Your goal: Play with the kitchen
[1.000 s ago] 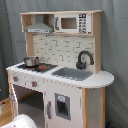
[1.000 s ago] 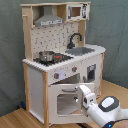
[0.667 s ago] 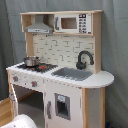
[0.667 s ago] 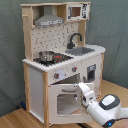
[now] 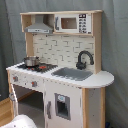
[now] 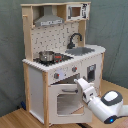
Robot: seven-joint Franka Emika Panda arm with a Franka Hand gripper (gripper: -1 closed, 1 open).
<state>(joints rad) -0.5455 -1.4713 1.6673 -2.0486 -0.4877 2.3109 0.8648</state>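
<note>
A white and light-wood kitchen [image 5: 60, 75] shows a brick-patterned backsplash [image 5: 62, 50], grey hood [image 5: 40, 27], black faucet [image 5: 84, 59] and silver pot [image 6: 47, 55].

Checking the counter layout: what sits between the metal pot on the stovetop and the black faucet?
Part of the stovetop and the grey sink lie between the pot and the faucet, shown in both exterior views.

Both exterior views face the kitchen [image 5: 60, 70] [image 6: 60, 60] nearby (from opposite front corners).
</note>
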